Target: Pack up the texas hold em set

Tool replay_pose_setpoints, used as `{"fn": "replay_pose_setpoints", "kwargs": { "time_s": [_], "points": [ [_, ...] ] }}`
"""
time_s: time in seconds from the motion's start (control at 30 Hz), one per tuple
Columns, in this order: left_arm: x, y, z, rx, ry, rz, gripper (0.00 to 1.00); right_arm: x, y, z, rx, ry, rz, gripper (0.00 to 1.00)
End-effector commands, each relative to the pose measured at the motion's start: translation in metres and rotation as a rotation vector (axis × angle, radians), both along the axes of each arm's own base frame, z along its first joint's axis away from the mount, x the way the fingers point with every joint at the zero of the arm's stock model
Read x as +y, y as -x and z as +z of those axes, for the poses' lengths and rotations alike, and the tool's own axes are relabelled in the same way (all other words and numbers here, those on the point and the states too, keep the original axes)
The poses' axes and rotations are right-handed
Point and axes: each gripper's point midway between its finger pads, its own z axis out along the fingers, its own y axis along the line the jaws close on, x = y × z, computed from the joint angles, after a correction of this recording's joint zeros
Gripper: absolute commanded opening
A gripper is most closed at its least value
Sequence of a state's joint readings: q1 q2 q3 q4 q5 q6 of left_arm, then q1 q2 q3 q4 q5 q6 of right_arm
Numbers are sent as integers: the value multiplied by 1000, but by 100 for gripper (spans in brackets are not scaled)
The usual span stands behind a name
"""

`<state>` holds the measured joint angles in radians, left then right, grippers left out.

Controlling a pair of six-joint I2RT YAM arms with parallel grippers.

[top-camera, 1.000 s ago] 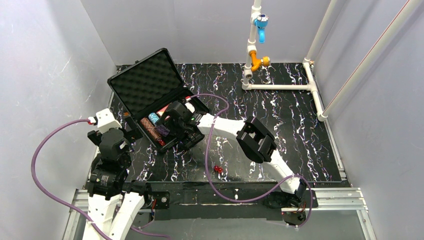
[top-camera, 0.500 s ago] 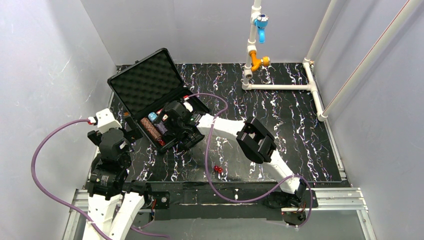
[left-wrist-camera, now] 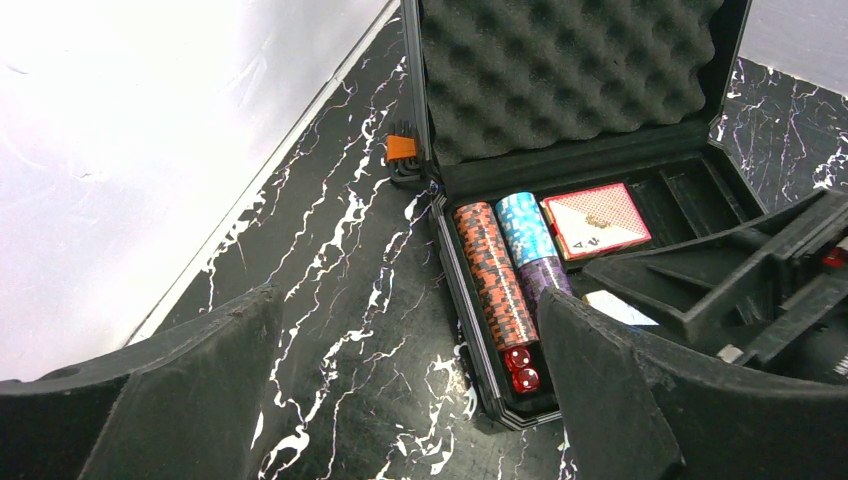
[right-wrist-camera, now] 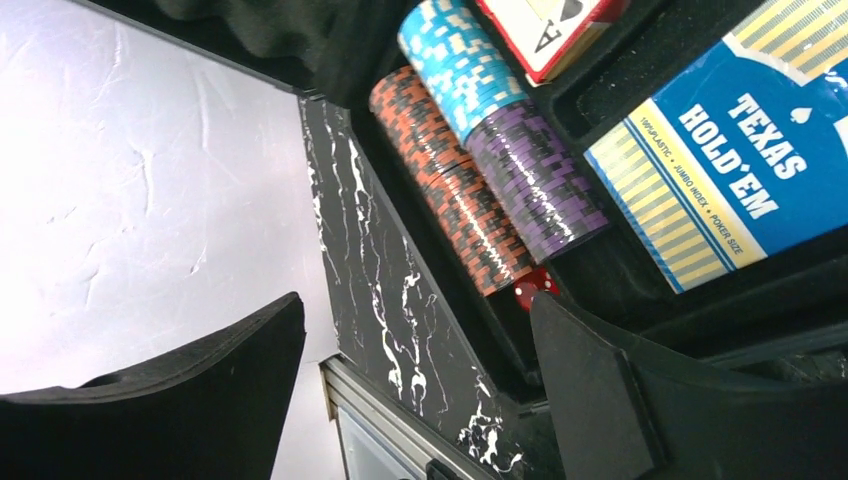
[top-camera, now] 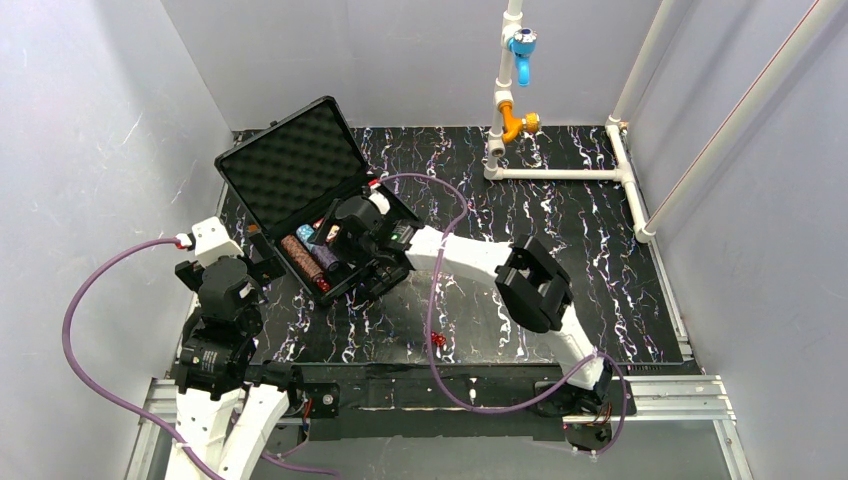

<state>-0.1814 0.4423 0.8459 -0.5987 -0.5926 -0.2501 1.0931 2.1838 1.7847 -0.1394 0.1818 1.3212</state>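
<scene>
Over the case [top-camera: 290, 165], the right gripper [right-wrist-camera: 415, 310] is seen spread and empty; the left gripper [left-wrist-camera: 408, 295] is spread too. The loose red dice [top-camera: 436, 339] are judged light, hard and slippery, best pinched across flat faces.

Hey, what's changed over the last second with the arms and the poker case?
The right arm swung its elbow to the right. The right gripper, over the open case, edged slightly toward the lid; its jaws are open with nothing between them. Nothing was visibly picked up or let go. The left gripper, the chip stacks and the red dice on the table stayed put.
</scene>
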Motion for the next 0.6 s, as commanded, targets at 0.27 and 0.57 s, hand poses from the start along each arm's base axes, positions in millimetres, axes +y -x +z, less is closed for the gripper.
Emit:
{"fn": "replay_pose_setpoints", "kwargs": {
  "time_s": [0.27, 0.57],
  "points": [
    [4, -3, -2, 9, -15, 23, 97, -27, 17, 28, -341, 146, 260, 43],
    [3, -4, -4, 17, -17, 20, 97, -31, 32, -18, -380, 278, 471, 29]
  ]
}}
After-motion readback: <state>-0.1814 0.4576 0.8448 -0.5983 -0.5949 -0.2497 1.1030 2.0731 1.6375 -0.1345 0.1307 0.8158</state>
